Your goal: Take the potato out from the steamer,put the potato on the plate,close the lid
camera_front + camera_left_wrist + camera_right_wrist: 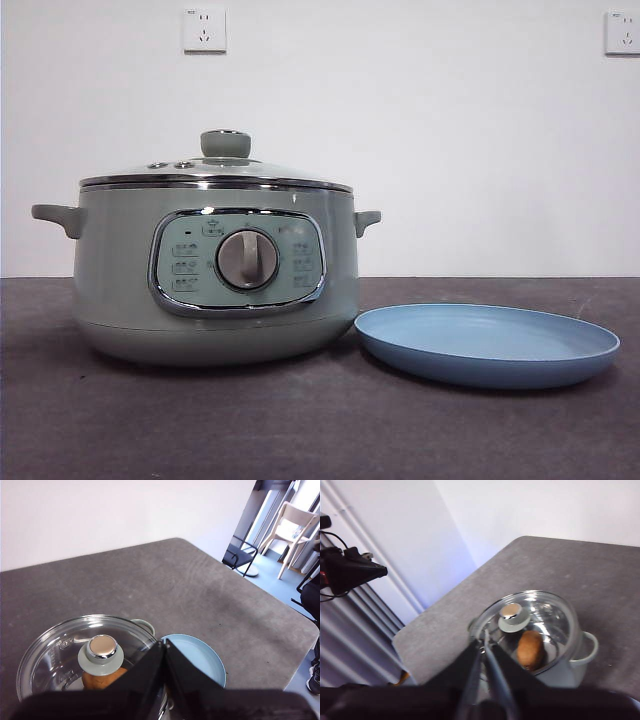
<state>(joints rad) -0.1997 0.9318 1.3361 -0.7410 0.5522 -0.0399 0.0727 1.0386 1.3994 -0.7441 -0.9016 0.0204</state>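
Both hands, left (pixel 165 647) and right (pixel 484 647), pinched closed and empty above the lid (pixel 215 170): risks fumbling the small knob (pixel 100 651), dropping glass onto potato (pixel 530 650)

Even, soft light fills the front view; the steamer (pixel 215 275) and the plate (pixel 487 345) cast only faint shadows on the dark surface (pixel 320 430). The lid's (pixel 215 172) chrome rim carries thin bright streaks. In the left wrist view the knob (pixel 102 647) shows a tan top, and daylight seems to enter from the room's far side. The right wrist view is slightly blurred, its wall washed bluish. Both wrist views' near jaws are out of focus.
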